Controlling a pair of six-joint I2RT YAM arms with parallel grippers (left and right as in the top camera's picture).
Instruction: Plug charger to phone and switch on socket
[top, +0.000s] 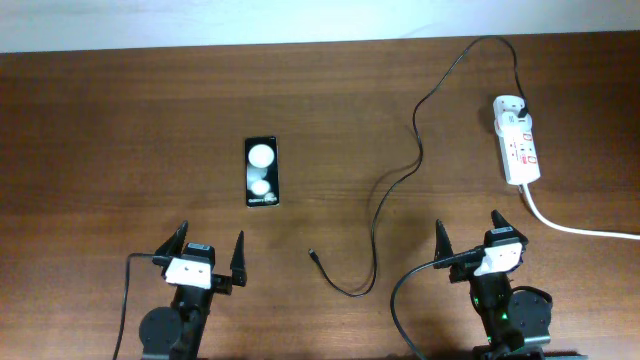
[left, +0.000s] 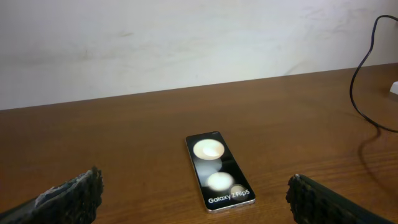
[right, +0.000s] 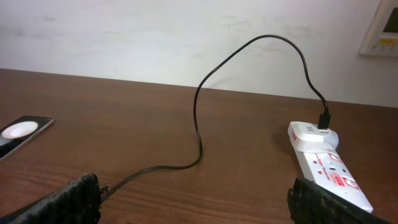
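Left claw (top: 212, 232) open wide and empty, both fingers far apart, well above the brown surface (top: 120, 130). Straight ahead of this claw and a little to its right, well apart from it: the phone (top: 262, 172), flat on the surface, glossy face up, with two white round spots and the words "Galaxy Z Flip5" at the end nearest to the claw. Right claw (top: 468, 220) also open wide, gripping nothing. Ahead of the right claw and to its right: the white power strip (top: 518, 145), flat on the surface, with small red marks on top and a thick white cord (top: 575, 228) leaving from its near end and passing to the right of the claw. Black plug (top: 522, 108) of the charger seated in the far end of the strip. From there the thin black cable (top: 374, 230) arching up, then coming down in curves to the left of the right claw. Small connector tip (top: 312, 254) loose on the surface between the two claws, touching neither, and well apart from the phone. Cannot tell from the red marks whether the strip is switched on.
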